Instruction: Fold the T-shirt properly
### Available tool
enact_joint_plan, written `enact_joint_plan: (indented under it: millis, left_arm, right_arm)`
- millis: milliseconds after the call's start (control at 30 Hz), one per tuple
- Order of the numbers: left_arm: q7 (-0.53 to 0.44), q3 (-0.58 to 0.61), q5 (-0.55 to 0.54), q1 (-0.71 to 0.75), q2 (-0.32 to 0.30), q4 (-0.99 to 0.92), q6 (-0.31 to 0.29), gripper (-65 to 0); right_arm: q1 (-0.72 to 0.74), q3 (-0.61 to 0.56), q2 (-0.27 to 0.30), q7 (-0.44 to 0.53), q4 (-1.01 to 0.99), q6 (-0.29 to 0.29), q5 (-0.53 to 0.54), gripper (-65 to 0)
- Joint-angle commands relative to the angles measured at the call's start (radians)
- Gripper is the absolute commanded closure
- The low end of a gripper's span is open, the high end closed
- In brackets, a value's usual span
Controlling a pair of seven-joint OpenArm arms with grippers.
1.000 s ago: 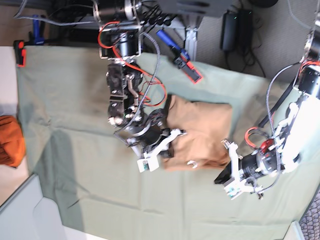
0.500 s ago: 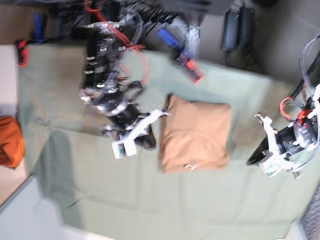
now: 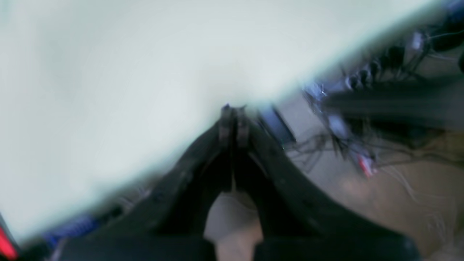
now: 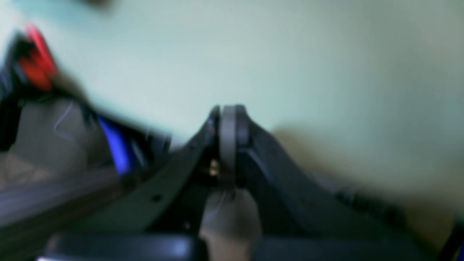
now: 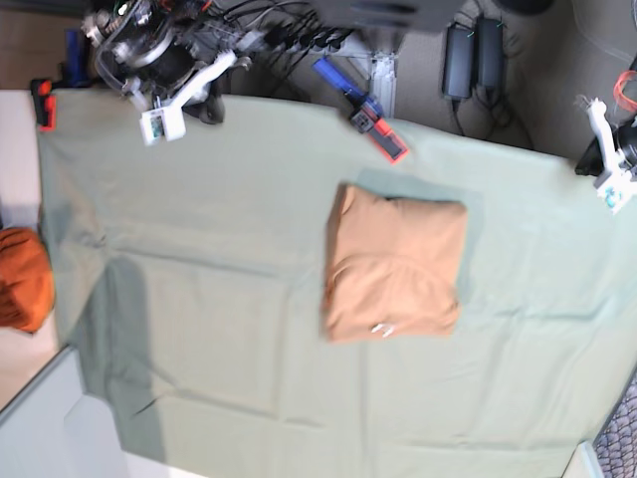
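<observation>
The peach-tan T-shirt (image 5: 393, 264) lies folded into a compact rectangle in the middle of the pale green cloth, with its small white label (image 5: 380, 330) at the near edge. No gripper touches it. My right gripper (image 5: 164, 105) is at the far left edge of the table, well away from the shirt; in the right wrist view (image 4: 228, 121) its fingers are closed together and empty. My left gripper (image 5: 607, 174) is at the far right edge; in the left wrist view (image 3: 232, 119) it is also closed and empty. Both wrist views are blurred.
The pale green cloth (image 5: 219, 299) covers the table. A darker orange cloth bundle (image 5: 20, 279) sits at the left edge. A blue and red clamp (image 5: 368, 119) holds the cloth's far edge; a red clamp (image 5: 40, 105) is at the far left corner. Cables and power bricks (image 5: 473, 50) lie beyond.
Both arms have pulled back from the shirt toward the table's far corners: the right arm up and left, the left arm up and right. The folded shirt has stayed where it was.
</observation>
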Motion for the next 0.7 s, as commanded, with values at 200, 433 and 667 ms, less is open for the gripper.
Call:
enact_joint_plan:
  millis: [200,433,667]
  left_arm:
    - [-0.038,-0.013,0.029,0.193,0.061,0.010,0.032,0.0]
    - [-0.053,-0.009,0.006,0.217,0.144,-0.212,0.063,0.0]
    - [-0.039,0.018,-0.039,0.037,0.161,-0.633,0.190,0.0]
  right_arm:
    - [-0.234,0.037,0.014,0.019,0.013,0.097,0.049,0.0]
    - [-0.330,0.036,0.012,0.019,-0.168,0.093,0.049,0.0]
    - [-0.238,0.035,0.012,0.016,-0.584,0.082,0.048,0.0]
